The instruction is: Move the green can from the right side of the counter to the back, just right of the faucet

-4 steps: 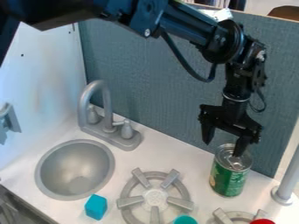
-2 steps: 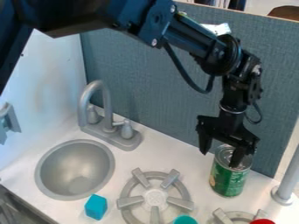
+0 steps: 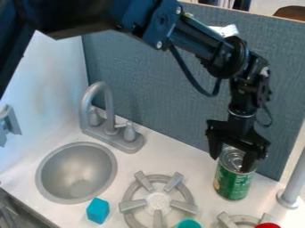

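Black two-finger gripper [image 3: 231,163] open, tips apart at top of green-and-silver metal can [image 3: 233,183], upright, R of & behind grey toy-stove burner [image 3: 159,201]. Prob. pre-grasp alignment; next move calls for centring & lowering w/o tipping can.

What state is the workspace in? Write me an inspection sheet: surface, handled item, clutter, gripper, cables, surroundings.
Surface: white countertop with round grey sink, curved grey faucet and grey burner; spills, nothing seen.
Handled item: green can with silver metal top, upright.
Clutter: blue block beside the sink; teal object and red object at the lower edge, partly cut off.
Gripper: black two-finger gripper, open at the can's top; contact unclear.
Cables: black cable looped under the arm.
Surroundings: blue-grey panel behind.
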`<move>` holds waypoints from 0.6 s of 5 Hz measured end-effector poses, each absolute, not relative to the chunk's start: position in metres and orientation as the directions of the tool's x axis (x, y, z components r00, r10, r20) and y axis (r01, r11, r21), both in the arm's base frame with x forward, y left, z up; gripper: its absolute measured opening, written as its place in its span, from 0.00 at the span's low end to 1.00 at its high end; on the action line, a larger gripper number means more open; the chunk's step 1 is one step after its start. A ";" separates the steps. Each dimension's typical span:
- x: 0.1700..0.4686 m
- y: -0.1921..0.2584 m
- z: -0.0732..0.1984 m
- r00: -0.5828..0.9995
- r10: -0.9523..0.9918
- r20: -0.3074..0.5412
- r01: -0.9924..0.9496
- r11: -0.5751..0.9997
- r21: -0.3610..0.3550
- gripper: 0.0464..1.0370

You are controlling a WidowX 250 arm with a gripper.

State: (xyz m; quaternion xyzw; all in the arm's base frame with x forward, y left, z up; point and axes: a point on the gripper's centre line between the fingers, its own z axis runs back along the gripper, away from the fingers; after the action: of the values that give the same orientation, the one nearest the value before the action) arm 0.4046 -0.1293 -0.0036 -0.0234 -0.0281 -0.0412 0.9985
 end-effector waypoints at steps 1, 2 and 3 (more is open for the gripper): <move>0.411 -0.142 0.003 0.992 -0.092 0.088 0.096 0.994 -0.043 0.96; 0.412 -0.148 -0.007 0.992 -0.105 0.067 0.106 0.994 -0.008 0.96; 0.420 -0.150 -0.011 0.994 -0.099 0.053 0.097 0.994 0.041 0.96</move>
State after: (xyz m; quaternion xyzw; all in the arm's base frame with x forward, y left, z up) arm 0.4195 -0.1499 -0.0114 0.0191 -0.0275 -0.0491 0.9982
